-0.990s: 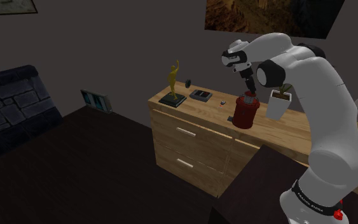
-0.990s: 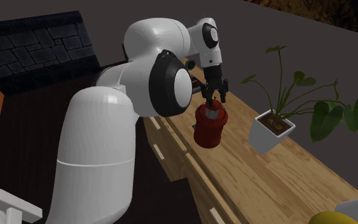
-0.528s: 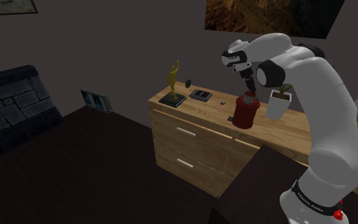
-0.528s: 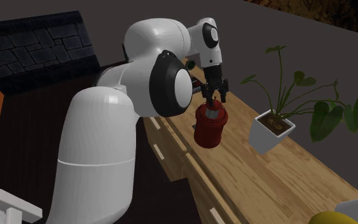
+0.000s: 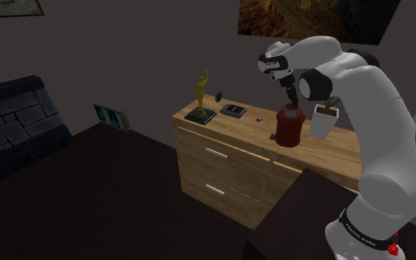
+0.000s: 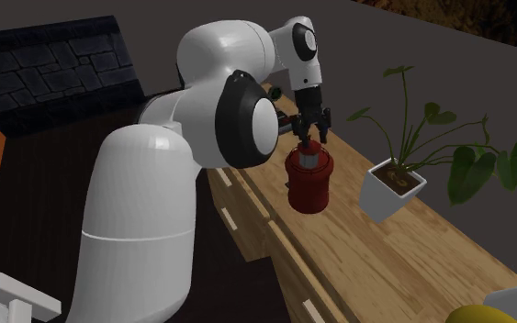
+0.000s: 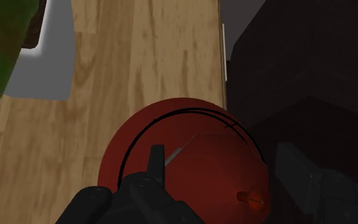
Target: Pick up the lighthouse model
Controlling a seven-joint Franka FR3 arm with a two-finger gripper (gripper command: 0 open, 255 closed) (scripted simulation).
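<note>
One red lighthouse model (image 6: 309, 182) hangs, seemingly clear of the worktop (image 6: 403, 248), its narrow top pinched in the end effector (image 6: 309, 139); likely rigid and smooth, best held at that neck.

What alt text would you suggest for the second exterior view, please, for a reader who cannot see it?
A white robot arm reaches over a wooden dresser, its black gripper shut on the top of a squat red lighthouse model near the dresser's front edge. A leafy potted plant in a white pot stands nearby on the dresser top.
</note>
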